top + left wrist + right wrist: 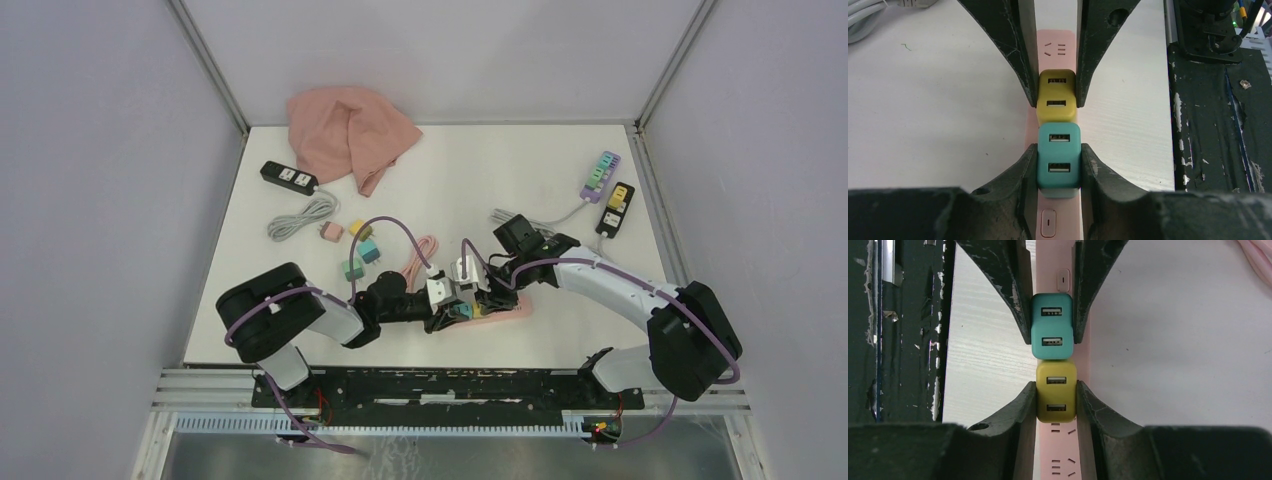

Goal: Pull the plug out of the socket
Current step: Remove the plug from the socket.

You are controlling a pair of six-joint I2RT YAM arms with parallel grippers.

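Note:
A pink power strip (508,312) (1054,47) (1058,450) lies near the table's front edge, its sockets facing up. A teal plug (1058,157) (1051,325) and a yellow plug (1056,97) (1056,392) sit side by side in it, touching. My left gripper (1058,159) (452,312) is shut on the teal plug, one finger on each side. From the opposite end, my right gripper (1056,396) (490,298) is shut on the yellow plug. The strip's switch (1048,222) shows just left of the teal plug.
A pink cloth (350,130) lies at the back left, with a black power strip (289,177) and grey cable (300,215) nearby. Loose plugs (360,250) and a pink cable (420,255) lie left of centre. Two more strips (607,190) sit at the right. The metal rail (450,385) borders the front.

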